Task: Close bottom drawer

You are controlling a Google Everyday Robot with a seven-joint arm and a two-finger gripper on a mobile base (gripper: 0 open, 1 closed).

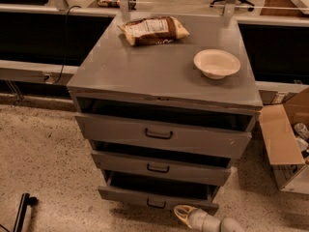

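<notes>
Evidently nothing is done yet: the bottom drawer (157,196) stands pulled out, with the gripper (183,213) just below its front; I cannot tell whether the gripper is spread or closed.

The bottom drawer (126,195) stands pulled out, lowest of 3 in the frame. The gripper (185,214) is at the bottom edge, just below that drawer's front, right of its handle (155,204). A snack bag (153,29) and a bowl (217,63) lie apart on the worktop (154,66).
</notes>
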